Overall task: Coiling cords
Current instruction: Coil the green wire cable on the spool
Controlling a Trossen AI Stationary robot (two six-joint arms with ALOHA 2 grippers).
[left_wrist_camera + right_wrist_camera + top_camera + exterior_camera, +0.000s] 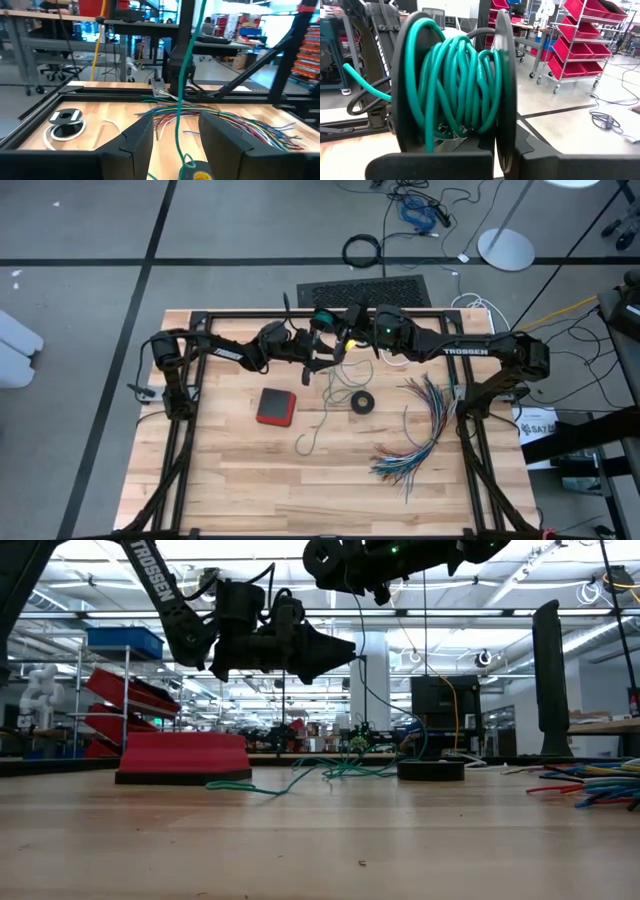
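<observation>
Teal cord (452, 85): most turns wound on a black spool (502, 80), clamped in the shut right hand (352, 320) above the bench's (230, 480) far edge; the free length hangs near-vertical to the bench. It passes between the parted fingers of the left hand (176, 135), nearer, gripping nothing. White cord (62, 132): on the bench, aside.

Wooden table (230, 480) bordered by a black frame (190, 395). A red box (275, 407) lies left of centre; a small black ring (363, 402) sits to its right, well apart. A fanned bundle of multicoloured wires (415, 435) spreads across the right side. Beyond the far edge, a black floor mat (400, 288), a coiled black cable (362, 250) and a white round base (505, 247) rest on the floor.
</observation>
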